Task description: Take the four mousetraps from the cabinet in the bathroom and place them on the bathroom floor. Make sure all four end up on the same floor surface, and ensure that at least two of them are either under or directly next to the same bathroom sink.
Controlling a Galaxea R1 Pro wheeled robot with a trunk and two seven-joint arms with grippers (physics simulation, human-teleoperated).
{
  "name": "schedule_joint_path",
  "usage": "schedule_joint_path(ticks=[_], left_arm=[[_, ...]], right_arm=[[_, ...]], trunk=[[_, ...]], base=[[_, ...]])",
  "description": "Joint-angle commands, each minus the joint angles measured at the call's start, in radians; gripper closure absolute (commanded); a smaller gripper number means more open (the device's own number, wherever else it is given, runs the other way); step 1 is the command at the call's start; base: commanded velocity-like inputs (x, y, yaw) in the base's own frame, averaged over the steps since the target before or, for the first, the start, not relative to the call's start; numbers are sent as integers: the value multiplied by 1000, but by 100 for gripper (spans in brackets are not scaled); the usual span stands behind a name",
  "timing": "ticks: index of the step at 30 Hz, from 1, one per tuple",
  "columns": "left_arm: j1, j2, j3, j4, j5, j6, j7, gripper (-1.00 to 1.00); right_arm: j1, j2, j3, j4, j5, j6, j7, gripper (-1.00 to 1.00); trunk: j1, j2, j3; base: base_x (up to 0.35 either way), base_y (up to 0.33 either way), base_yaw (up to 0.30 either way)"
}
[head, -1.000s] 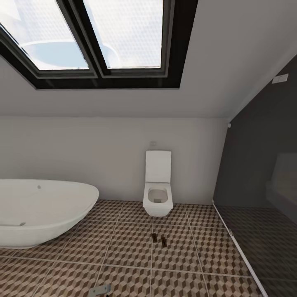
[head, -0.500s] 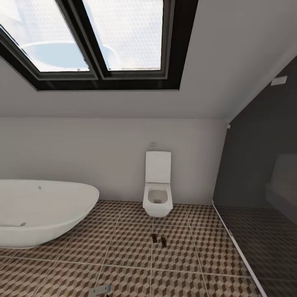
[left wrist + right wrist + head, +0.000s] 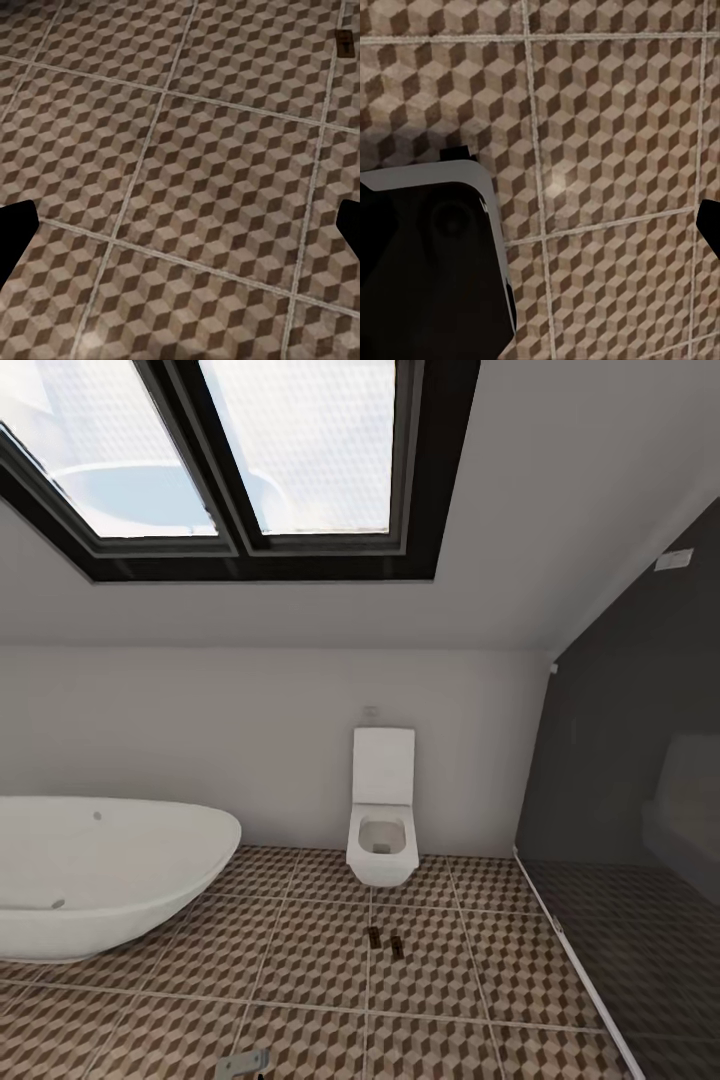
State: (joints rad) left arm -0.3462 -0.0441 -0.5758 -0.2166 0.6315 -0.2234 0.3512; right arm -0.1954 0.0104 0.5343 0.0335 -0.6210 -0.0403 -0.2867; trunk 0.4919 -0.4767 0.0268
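Observation:
Two mousetraps (image 3: 373, 937) (image 3: 397, 947) lie side by side on the bathroom floor (image 3: 320, 970), a little in front of the toilet. One small dark brown mousetrap (image 3: 345, 43) also lies on the tiles in the left wrist view, far from the fingers. My left gripper (image 3: 180, 229) hangs open over bare tiles, its black fingertips (image 3: 15, 240) at the picture's two sides, nothing between them. My right gripper (image 3: 540, 232) is also spread over the tiles, one black fingertip (image 3: 709, 223) showing. The cabinet and the sink are out of view.
A white bathtub (image 3: 100, 870) stands at the left and a white toilet (image 3: 382, 820) against the back wall. A dark glass partition (image 3: 620, 810) closes off the right side. The robot's dark base (image 3: 427, 270) shows in the right wrist view.
The head view has crept very slightly; none of the things has moved.

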Motion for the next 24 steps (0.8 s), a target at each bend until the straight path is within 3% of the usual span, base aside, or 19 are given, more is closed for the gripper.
schedule_joint_path(ticks=[1, 11, 24], left_arm=[[0, 0, -9, 0, 8, -4, 5, -100], [0, 1, -9, 0, 8, -4, 5, -100], [0, 1, -9, 0, 8, -4, 5, -100]], right_arm=[[-1, 1, 8, 3, -9, -4, 0, -100], [-1, 1, 8, 3, -8, -4, 0, -100], [-1, 1, 8, 3, -9, -4, 0, -100]], trunk=[[-4, 7, 3], [-42, 77, 34], [-42, 77, 34]], base=[[0, 0, 0], [0, 0, 0], [0, 0, 0]])
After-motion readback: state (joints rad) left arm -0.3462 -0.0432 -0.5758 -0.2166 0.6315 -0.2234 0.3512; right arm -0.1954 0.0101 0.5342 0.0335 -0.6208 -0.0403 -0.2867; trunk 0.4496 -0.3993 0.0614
